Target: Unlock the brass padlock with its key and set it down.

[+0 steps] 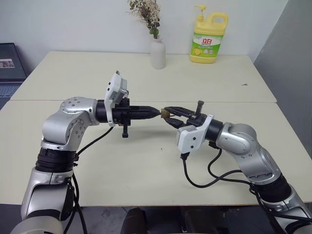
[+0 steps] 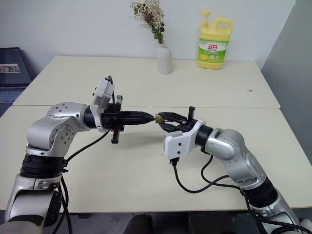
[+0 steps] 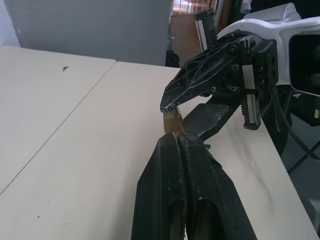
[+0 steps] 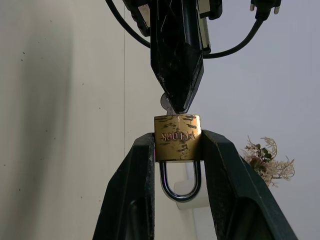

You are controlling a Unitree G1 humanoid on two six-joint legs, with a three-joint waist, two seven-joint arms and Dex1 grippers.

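Right wrist view: right gripper clamps brass padlock; left gripper pinches key.

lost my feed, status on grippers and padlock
Right gripper clamps padlock above table. Left gripper shut on key at lock's base. Shackle still closed. Nothing in the way.

The padlock is showing scuffed brass with a glossy steel shackle; the fingers are looking matt, scratched black plastic.

Head stereo pair looking down over table, wrist views close, facing each other, sharing brass padlock
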